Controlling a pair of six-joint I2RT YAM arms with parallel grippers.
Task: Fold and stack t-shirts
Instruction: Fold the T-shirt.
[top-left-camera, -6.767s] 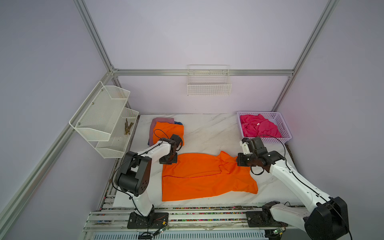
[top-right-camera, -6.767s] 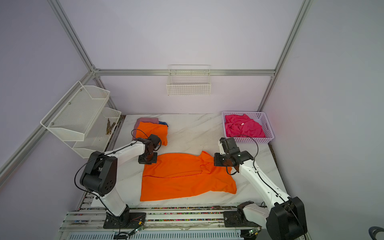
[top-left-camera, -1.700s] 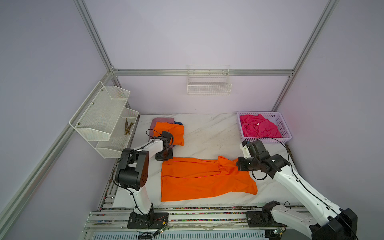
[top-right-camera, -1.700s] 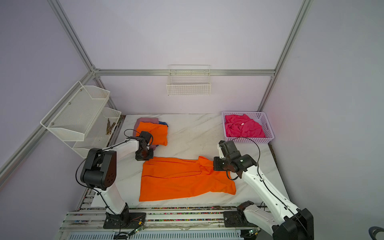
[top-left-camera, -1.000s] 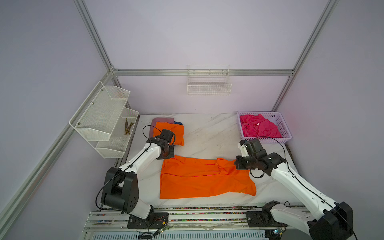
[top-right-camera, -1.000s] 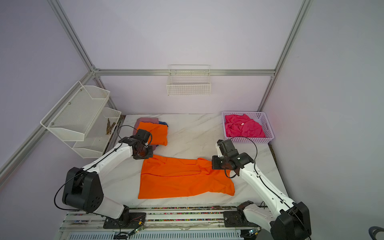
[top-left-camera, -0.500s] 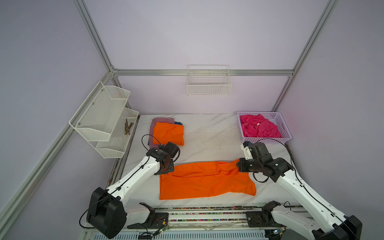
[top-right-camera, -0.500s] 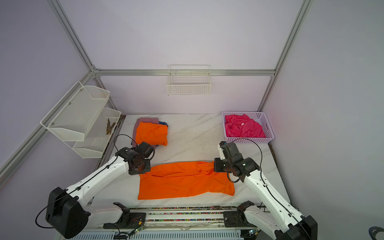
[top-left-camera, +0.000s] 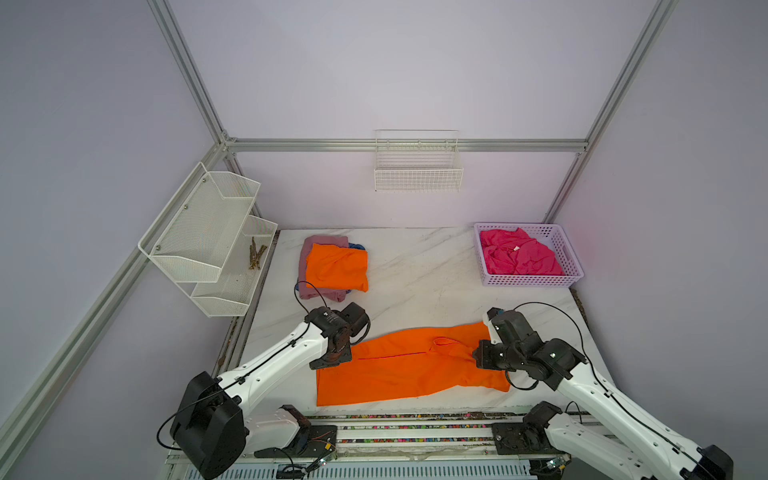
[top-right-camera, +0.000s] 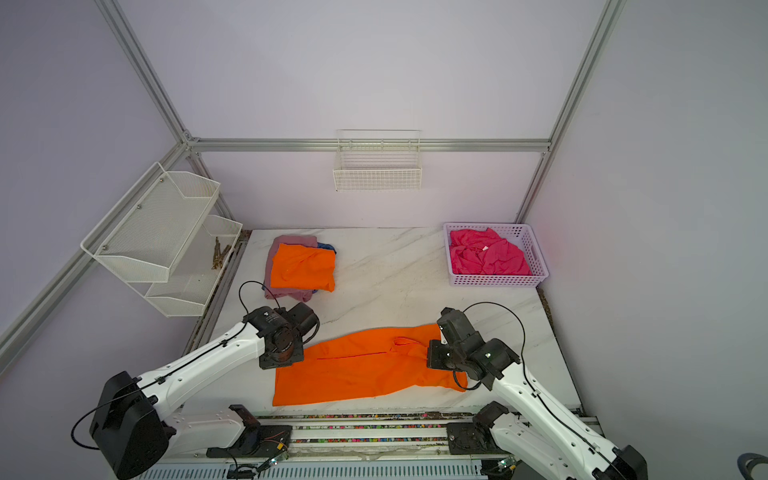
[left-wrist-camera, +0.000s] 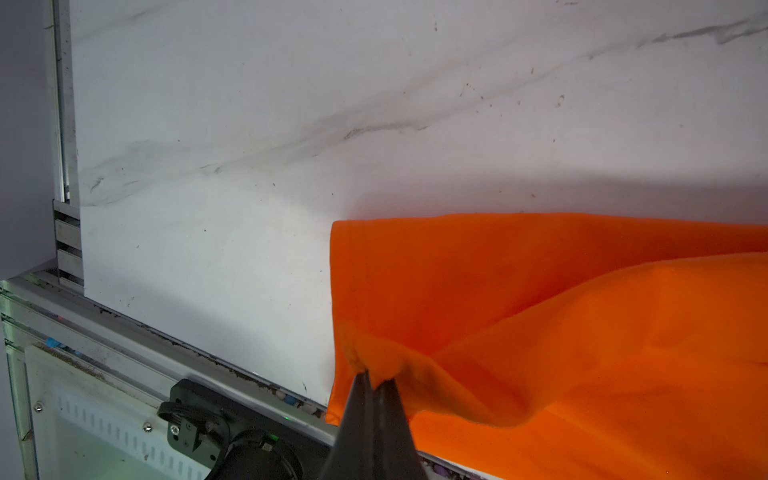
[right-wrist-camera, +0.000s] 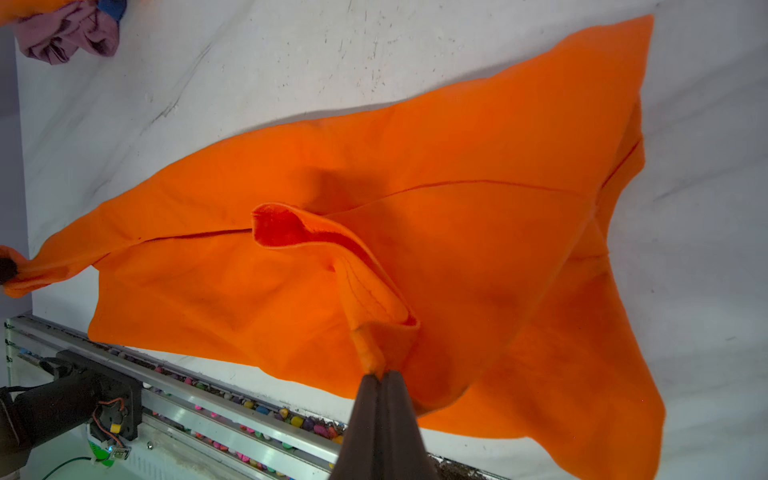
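The table (top-left-camera: 415, 266) is carrying everything. The big orange shirt (top-left-camera: 399, 374) is lying spread near the front edge, btwn the two arms, w/ its far long edge being held up and draping over the rest. So the step in hand is looking like the first lengthwise fold, approx. halfway over. The basket (top-left-camera: 570, 266) is sitting at the back right corner, holding the crumpled hot pink shirt (top-left-camera: 519, 257), not yet folded. At the back left the stack is building: a folded orange shirt (top-left-camera: 336, 268) is resting on the mauve shirt (top-left-camera: 322, 242), w/ a bit of the blue shirt (top-left-camera: 358, 247) peeking out behind. The left gripper (left-wrist-camera: 374, 380) is pinching a corner at the hem end of the spread shirt, jaws pressed together on the cloth. The right gripper (right-wrist-camera: 378, 376) is doing the same at the collar end, cloth bunching at its tips. Next move, imo: both arms carrying the raised edge toward the front together, level, cloth taut btwn them, then lowering it onto the near edge before letting go. An uneven pull would be skewing the fold.
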